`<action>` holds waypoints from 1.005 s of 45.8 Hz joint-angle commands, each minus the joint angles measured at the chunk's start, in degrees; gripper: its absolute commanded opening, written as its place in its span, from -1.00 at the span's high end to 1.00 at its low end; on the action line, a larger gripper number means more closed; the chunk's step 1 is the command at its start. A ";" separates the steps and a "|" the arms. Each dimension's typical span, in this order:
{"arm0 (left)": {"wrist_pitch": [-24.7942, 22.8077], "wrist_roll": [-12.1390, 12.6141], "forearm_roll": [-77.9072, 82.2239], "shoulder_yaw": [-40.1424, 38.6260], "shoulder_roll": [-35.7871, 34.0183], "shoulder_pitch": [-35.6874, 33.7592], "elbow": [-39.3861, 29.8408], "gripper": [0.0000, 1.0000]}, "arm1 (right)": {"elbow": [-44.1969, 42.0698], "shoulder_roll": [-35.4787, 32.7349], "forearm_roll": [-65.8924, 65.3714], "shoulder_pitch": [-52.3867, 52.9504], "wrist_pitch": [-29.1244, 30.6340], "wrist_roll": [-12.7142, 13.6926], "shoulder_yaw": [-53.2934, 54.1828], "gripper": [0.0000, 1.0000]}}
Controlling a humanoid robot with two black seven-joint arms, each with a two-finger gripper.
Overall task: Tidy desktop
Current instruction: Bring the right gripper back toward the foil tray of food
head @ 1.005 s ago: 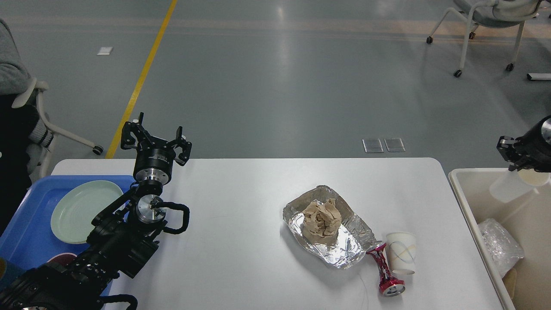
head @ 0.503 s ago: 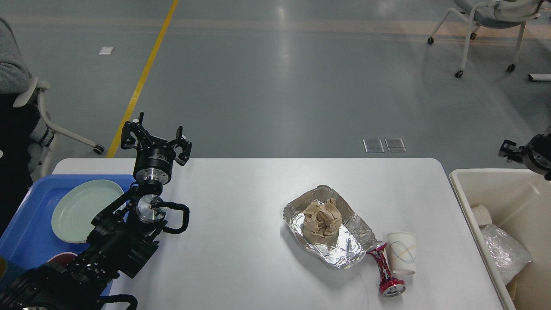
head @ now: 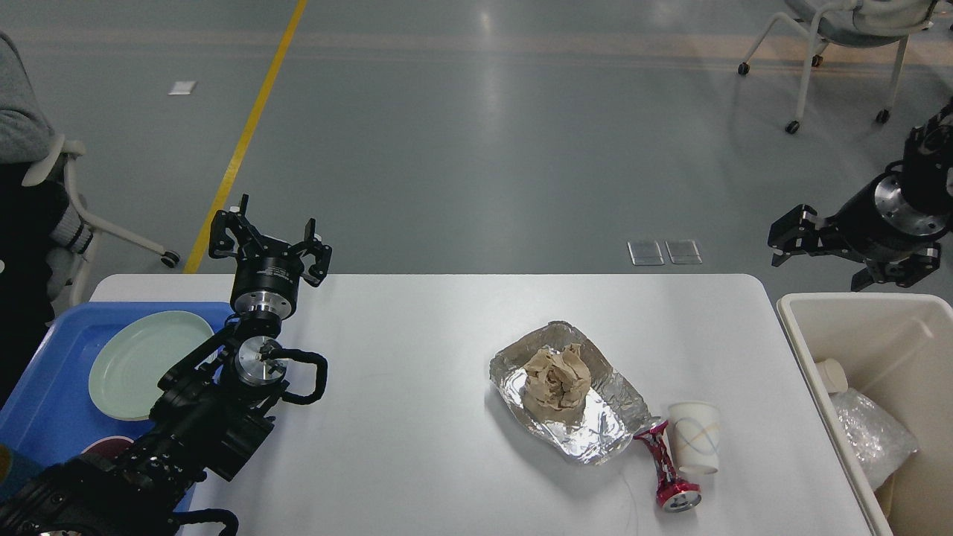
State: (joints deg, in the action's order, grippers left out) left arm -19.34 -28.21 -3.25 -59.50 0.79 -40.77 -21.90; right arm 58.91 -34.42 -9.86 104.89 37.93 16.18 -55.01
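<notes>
At frame centre, the white surface (head: 417,417) spans most of the view, its far edge toward the grey floor. Still on it, right of centre: a crumpled foil tray (head: 573,402) w/ a wad of brown paper (head: 555,380) inside; just beside the foil's near-right corner, a crushed red can (head: 666,469) lying on its side, touching or nearly touching an upright paper cup (head: 696,438). Left edge: blue tray (head: 45,387) holding a pale green plate (head: 141,365); a dark red item shows below the plate, partly hidden by the arm. Right edge: beige bin (head: 811,350) w/ a small cup (head: 830,374) and clear plastic wrap (head: 871,435) inside. Left tool (head: 269,244) hovers over the surface's far-left corner, fingers spread, nothing held. Right tool (head: 819,242) hangs above the bin's far-left corner, off the surface, fingers apart and empty. Progress, as judged: partly done. Dishware in tray, some rubbish in bin; foil, paper wad, can and cup remain to clear, approx. four items.
</notes>
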 commanded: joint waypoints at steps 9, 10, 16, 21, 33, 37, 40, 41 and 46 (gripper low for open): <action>0.00 0.00 0.00 0.00 0.00 -0.01 0.02 -1.00 | 21.23 2.07 5.72 19.37 2.85 0.17 -0.10 -1.00; 0.00 0.00 0.00 0.00 0.00 -0.01 0.02 -1.00 | 22.73 2.34 6.42 20.61 3.20 0.17 -0.10 -1.00; 0.00 0.00 0.00 0.00 0.00 -0.01 0.02 -1.00 | 28.80 4.45 11.43 27.11 5.66 0.17 0.08 -1.00; 0.00 0.00 0.00 0.00 0.00 0.08 0.02 -1.00 | 30.56 6.38 14.78 30.11 7.24 0.08 0.43 -1.00; 0.00 0.00 0.00 0.00 0.00 0.08 -0.07 -1.00 | 29.69 11.39 15.66 30.12 7.51 -0.01 0.08 -1.00; 0.00 0.00 0.00 0.00 0.00 0.08 0.02 -1.00 | 27.06 11.66 14.87 25.90 6.99 0.08 -0.01 -1.00; 0.00 0.00 0.00 0.00 0.00 -0.01 0.02 -1.00 | 24.25 11.66 13.99 22.56 6.63 0.17 -0.45 -1.00; 0.00 0.00 0.00 0.00 0.00 0.08 0.02 -1.00 | 23.37 11.66 13.21 21.42 6.55 0.17 -0.80 -1.00; 0.00 -0.09 0.00 0.00 0.00 -0.01 -0.07 -1.00 | 19.06 11.22 8.72 15.71 5.84 0.08 -1.94 -1.00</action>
State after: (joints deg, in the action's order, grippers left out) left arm -19.34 -28.21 -3.25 -59.50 0.79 -40.74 -21.88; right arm 82.24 -22.80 2.93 126.26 44.46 16.33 -55.93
